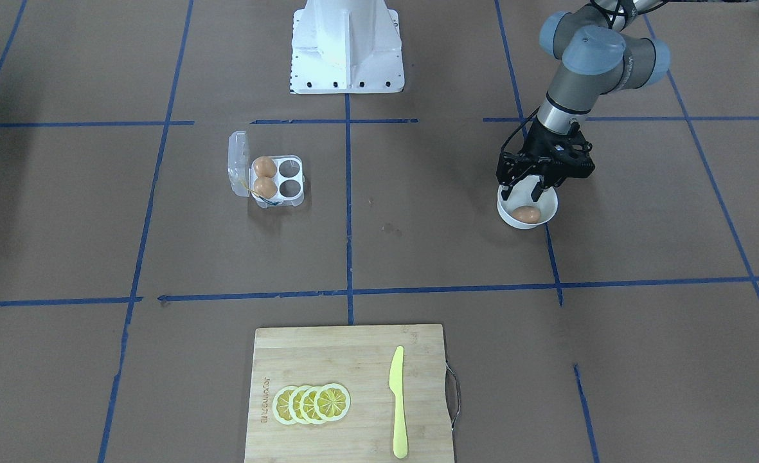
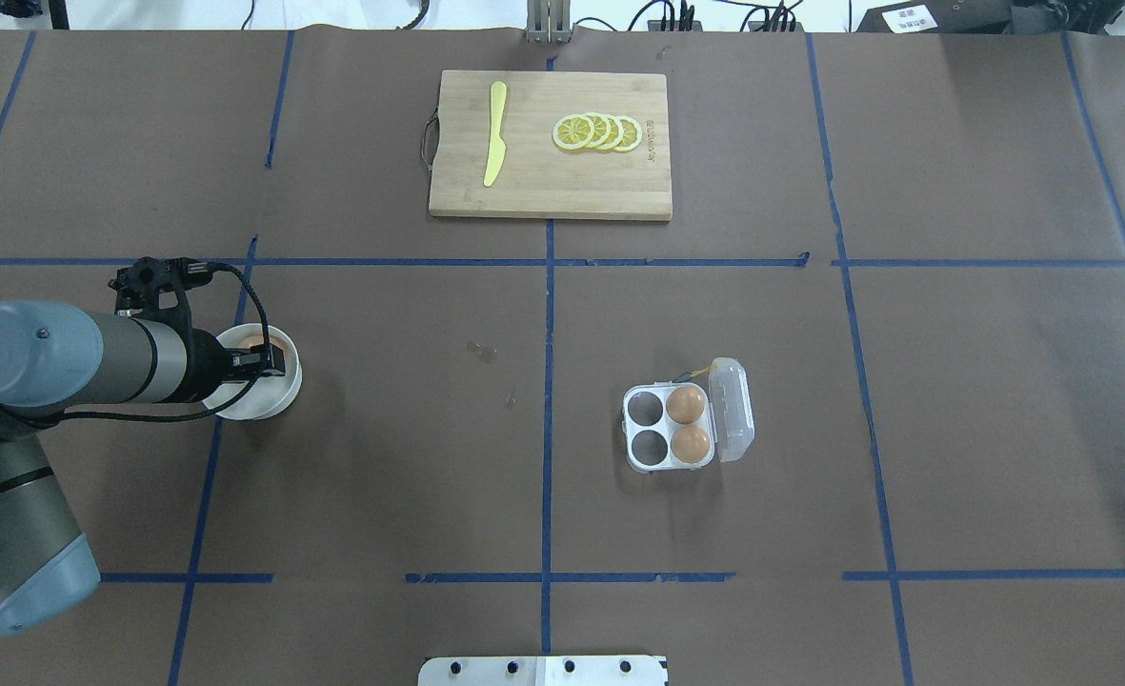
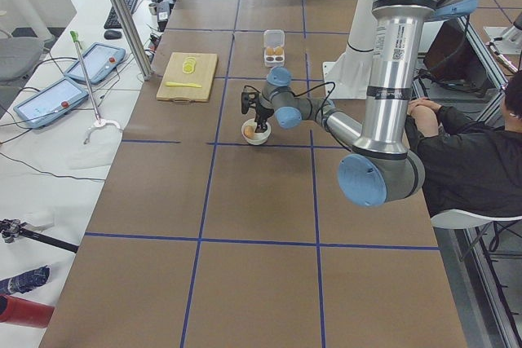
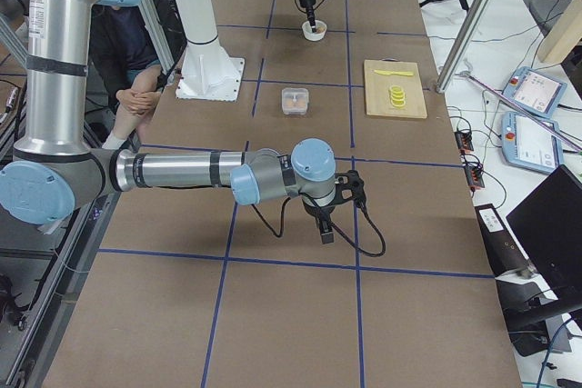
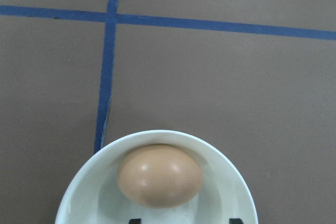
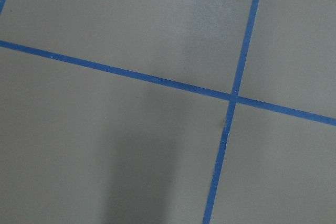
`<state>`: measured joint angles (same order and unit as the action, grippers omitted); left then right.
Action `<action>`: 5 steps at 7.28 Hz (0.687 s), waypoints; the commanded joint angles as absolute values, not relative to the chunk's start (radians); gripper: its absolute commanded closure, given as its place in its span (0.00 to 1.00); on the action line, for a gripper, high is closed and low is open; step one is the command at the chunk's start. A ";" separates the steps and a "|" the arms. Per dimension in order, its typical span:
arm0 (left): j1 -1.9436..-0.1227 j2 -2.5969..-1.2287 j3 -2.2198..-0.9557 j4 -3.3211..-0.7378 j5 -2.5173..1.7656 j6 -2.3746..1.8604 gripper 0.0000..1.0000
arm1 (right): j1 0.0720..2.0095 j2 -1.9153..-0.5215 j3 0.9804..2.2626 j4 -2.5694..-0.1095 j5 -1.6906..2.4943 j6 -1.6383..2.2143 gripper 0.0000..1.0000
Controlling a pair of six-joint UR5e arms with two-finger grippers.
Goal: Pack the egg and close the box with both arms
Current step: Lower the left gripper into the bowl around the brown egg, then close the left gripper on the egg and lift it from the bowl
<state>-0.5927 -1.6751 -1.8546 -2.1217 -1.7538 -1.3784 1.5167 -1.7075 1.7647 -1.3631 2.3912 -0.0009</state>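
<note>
picking-up step by the look of it, with nothing carried so far: left tool [image 1: 522, 193] poised over the round white bowl [image 1: 511, 220], black fingers [image 1: 536, 191] spread apart and pinching nothing, tips down near the rim. lying on its side in that bowl, the small smooth orange-brown egg [image 1: 526, 214], a little ahead of the fingertips in the wrist view rather than squarely between them. calls next, probably, for a slight shift to centre on the egg, a short drop and a gentle squeeze, then a carry across to the small square white egg box [image 1: 277, 177], well apart from the bowl, its clear hinged lid [image 1: 238, 163] swung open on the side away from the bowl. cannot tell whether the right tool [image 4: 327, 235], seen only from the side camera well above bare counter, is spread or pressed together. counting up: three eggs, one in the bowl and two matching eggs [image 1: 264, 166] in the cells beside the lid; four cells, two empty; one box; one bowl; two arms; one bamboo chopping board [image 1: 347, 360] bearing one yellow plastic knife [image 1: 398, 402] and four overlapping lemon slices [image 1: 312, 404].
</note>
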 commanded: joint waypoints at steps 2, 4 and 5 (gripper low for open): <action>-0.646 -1.674 -1.878 -2.117 -1.755 -1.602 0.44 | 1.517 -1.709 1.761 -1.362 2.388 -0.003 0.00; -0.646 -1.675 -1.864 -2.114 -1.755 -1.730 0.43 | 1.517 -1.709 1.759 -1.362 2.390 -0.003 0.00; -0.644 -1.678 -1.853 -2.106 -1.755 -1.787 0.42 | 1.517 -1.712 1.759 -1.362 2.391 -0.005 0.00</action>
